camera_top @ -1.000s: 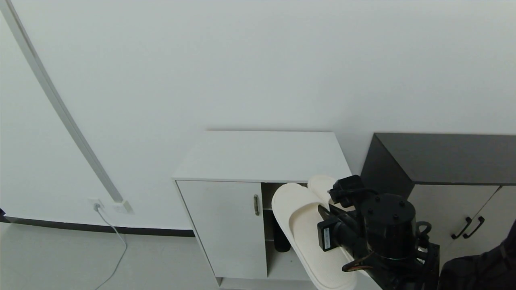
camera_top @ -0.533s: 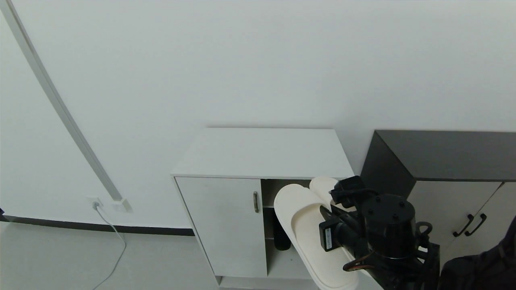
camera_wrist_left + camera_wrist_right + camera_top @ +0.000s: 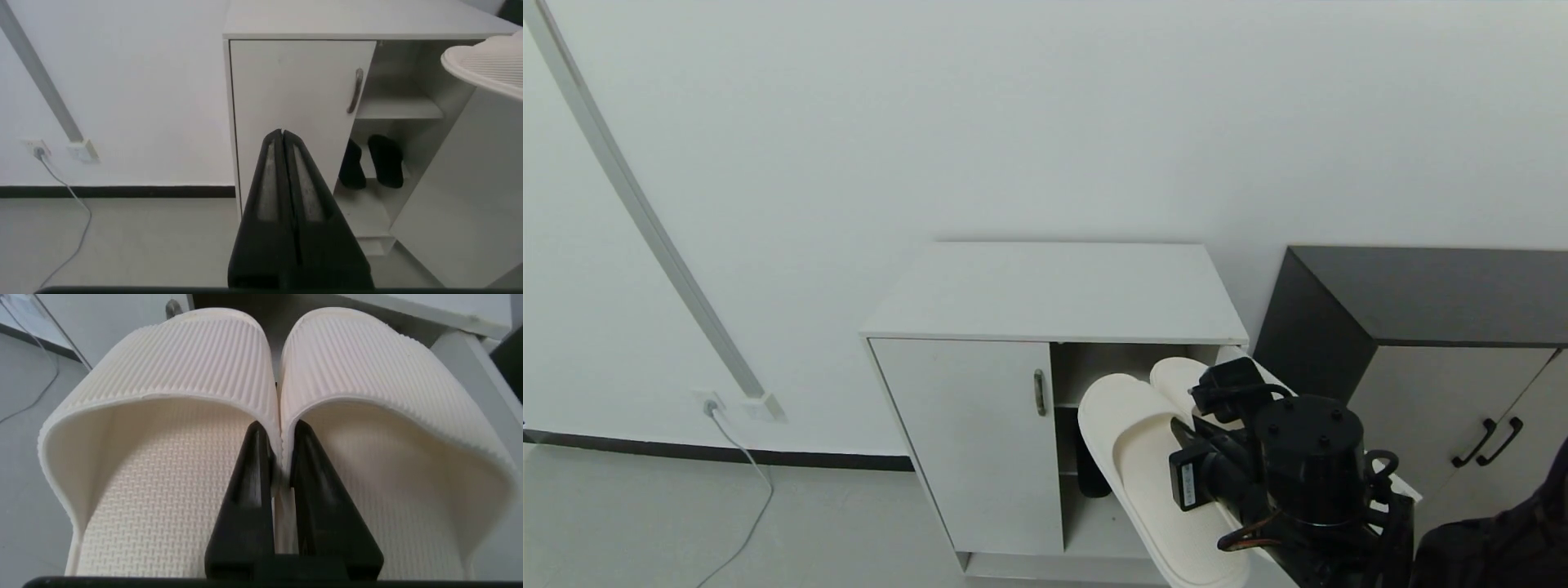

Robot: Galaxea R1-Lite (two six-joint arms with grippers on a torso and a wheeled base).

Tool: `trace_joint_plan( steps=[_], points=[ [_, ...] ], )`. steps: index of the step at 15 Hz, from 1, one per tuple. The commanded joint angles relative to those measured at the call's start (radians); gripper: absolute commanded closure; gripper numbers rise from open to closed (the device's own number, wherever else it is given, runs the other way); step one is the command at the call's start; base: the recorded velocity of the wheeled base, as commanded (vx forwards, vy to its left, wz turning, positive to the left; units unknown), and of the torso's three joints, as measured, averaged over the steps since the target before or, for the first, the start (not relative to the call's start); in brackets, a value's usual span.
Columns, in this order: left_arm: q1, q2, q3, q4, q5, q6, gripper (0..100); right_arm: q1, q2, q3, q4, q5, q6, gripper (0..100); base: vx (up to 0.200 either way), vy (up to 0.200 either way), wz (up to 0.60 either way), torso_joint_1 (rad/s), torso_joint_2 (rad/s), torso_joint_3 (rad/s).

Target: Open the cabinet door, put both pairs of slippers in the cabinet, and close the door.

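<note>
Right gripper (image 3: 280, 431) seemingly clamps cream slippers (image 3: 163, 392)

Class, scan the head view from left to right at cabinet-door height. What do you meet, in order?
wall socket → closed cabinet door → door handle → cream slippers → dark cabinet → black handles
</note>
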Motion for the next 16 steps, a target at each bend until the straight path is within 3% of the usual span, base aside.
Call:
trace_joint_plan(
  steps=[1, 16],
  points=[
    [0.000, 0.001, 0.000, -0.001, 0.000, 0.000, 100, 0.001, 0.001, 0.006, 0.000, 0.000, -0.001, 100, 0.000, 0.000, 0.00, -0.178, 0.39, 0.207],
    [0.000, 0.001, 0.000, 0.001, 0.000, -0.005, 100, 0.004, 0.009, 0.026, -0.033, 0.001, -0.015, 100, 0.000, 0.000, 0.00, -0.208, 0.51, 0.299]
  ],
)
